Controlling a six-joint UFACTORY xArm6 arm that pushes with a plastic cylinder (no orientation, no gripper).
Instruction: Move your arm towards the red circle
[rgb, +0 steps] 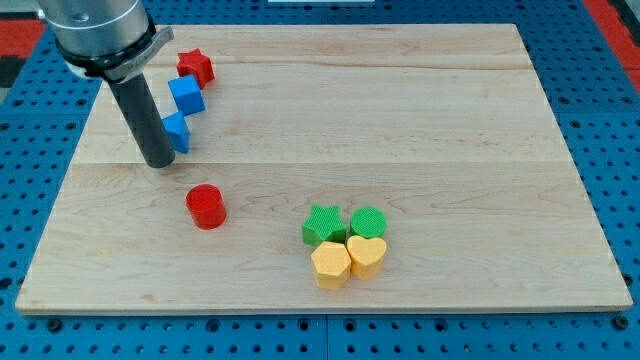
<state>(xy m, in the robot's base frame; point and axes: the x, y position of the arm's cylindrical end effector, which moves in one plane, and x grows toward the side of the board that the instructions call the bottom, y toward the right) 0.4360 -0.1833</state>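
We have no gripper; my tip seems to touch the blue block. Overshooting would shove the red circle.

Pale wood board on blue perforated base, matt blocks, dark rod.
Board is seen as light planks, smooth, grain visible, low sheen. Red circle, red star, blue blocks, green blocks and yellow blocks look like matt plastic, tops finely ribbed. Rod looks matt black down to my tip; collar above is greyish metal.
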